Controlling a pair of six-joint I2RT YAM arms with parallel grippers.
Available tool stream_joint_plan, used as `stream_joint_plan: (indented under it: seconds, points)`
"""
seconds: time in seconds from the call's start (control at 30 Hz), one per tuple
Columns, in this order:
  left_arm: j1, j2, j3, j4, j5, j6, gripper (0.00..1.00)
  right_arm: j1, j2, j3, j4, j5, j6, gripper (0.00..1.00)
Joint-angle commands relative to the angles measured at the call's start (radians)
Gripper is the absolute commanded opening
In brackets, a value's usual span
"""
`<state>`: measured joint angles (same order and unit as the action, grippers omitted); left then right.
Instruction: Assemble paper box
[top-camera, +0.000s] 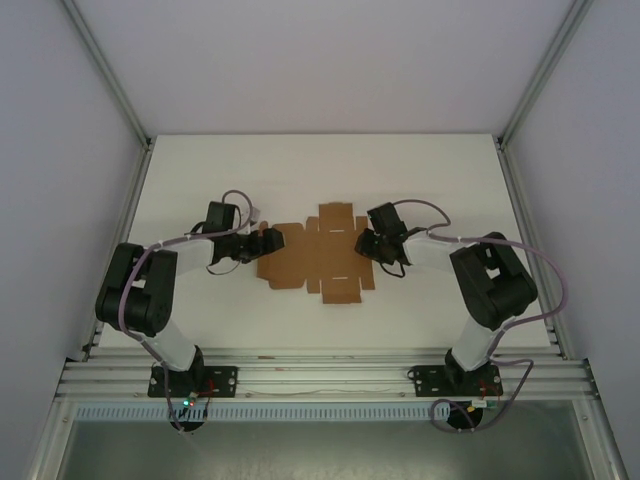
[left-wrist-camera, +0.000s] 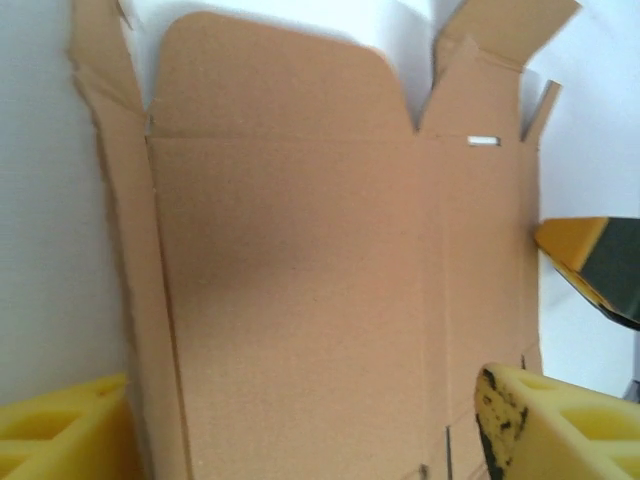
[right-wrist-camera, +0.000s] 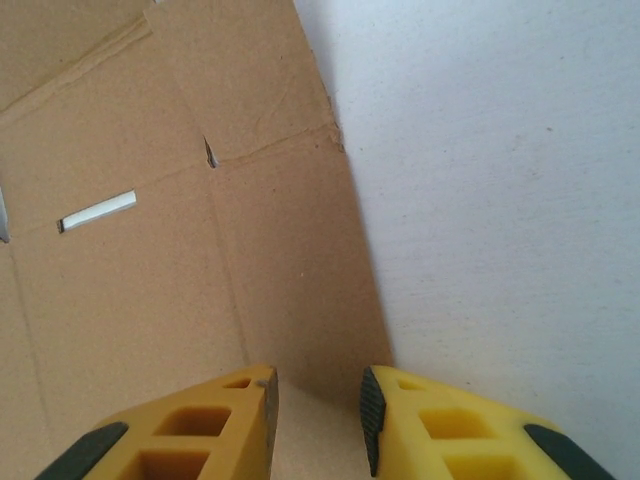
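Cardboard, plain brown and flat: the paper box (top-camera: 315, 255) lies as an unfolded die-cut sheet at the middle of the white worktop (top-camera: 320, 170), with flaps reaching both far and near. The left hand (top-camera: 262, 240) sits low at its left end and the right hand (top-camera: 365, 243) at its right end. From above, both hands are dark and too small to read at the tips.

In the left wrist view the yellow fingers (left-wrist-camera: 60, 430) stand spread wide at the bottom corners, cut off by the frame, with the paper box (left-wrist-camera: 300, 280) between them. Whether they touch it is unclear. A small slot (left-wrist-camera: 483, 141) shows by the flaps.

In the right wrist view the fingers (right-wrist-camera: 225, 420) are drawn close, leaving a narrow shadowed gap over the cardboard's right edge. Whether they nip it cannot be told.
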<state>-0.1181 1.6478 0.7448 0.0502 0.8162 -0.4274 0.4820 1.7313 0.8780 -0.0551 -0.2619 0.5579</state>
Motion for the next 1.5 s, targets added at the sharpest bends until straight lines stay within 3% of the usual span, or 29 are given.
stream_joint_plan:
  seconds: [0.0,0.3,0.5,0.63,0.77,0.97,1.17,1.27,1.47]
  points:
    - [-0.005,-0.018,-0.029,0.112,0.099,-0.032,0.76,-0.006,0.056,-0.048,-0.072,0.017,0.019,0.30]
    - [-0.005,-0.037,-0.015,0.028,-0.033,0.025,0.39,-0.053,0.024,-0.115,0.069,-0.082,0.025,0.30]
    - [-0.004,-0.064,-0.022,0.080,-0.011,0.033,0.01,-0.062,-0.025,-0.138,0.104,-0.089,-0.018,0.31]
    - [-0.005,-0.108,-0.042,0.189,0.070,0.035,0.00,-0.086,-0.130,-0.164,0.125,-0.093,-0.067,0.38]
    - [-0.005,-0.190,-0.066,0.337,0.195,0.039,0.00,-0.134,-0.274,-0.211,0.166,-0.145,-0.135,0.52]
    - [-0.004,-0.319,-0.096,0.459,0.302,0.067,0.00,-0.209,-0.447,-0.286,0.270,-0.374,-0.216,0.68]
    - [-0.006,-0.419,-0.138,0.609,0.428,0.024,0.00,-0.242,-0.507,-0.316,0.314,-0.503,-0.255,0.70]
    - [-0.015,-0.489,-0.151,0.634,0.449,0.032,0.00,-0.263,-0.527,-0.348,0.391,-0.568,-0.259,0.70]
    - [-0.037,-0.615,-0.157,0.598,0.439,0.042,0.00,-0.269,-0.594,-0.340,0.382,-0.638,-0.326,0.72]
